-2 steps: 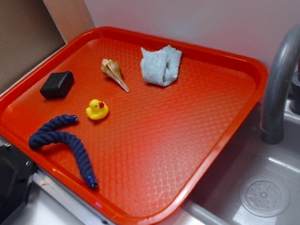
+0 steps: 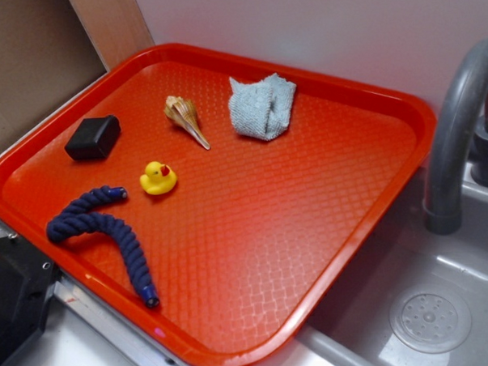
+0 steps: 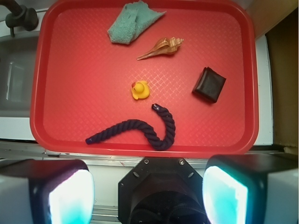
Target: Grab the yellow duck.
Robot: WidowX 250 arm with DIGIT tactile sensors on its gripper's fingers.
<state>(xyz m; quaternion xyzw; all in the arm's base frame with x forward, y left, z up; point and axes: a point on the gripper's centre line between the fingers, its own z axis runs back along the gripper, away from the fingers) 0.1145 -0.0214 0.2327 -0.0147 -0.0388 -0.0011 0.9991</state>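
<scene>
At the bottom edge of the wrist view, the gripper (image 3: pixel 148 186) shows its two fingers spread wide apart at lower left and lower right, holding nothing. It sits high above the near rim of the red tray (image 3: pixel 37 93), a stand-off that keeps every object in sight before descent. Just above frame centre, the yellow duck (image 3: pixel 140 90) rests upright on the tray floor, beak toward the upper left. A dark blue rope (image 3: pixel 140 131) curves just below the duck, its nearest end close to but apart from it. A black block (image 3: pixel 209 84) lies to the right, a seashell (image 3: pixel 161 48) above, and a crumpled grey-green cloth (image 3: pixel 131 23) at the top. Judgement: the grasp has not begun; clear space around the duck permits a vertical approach.
</scene>
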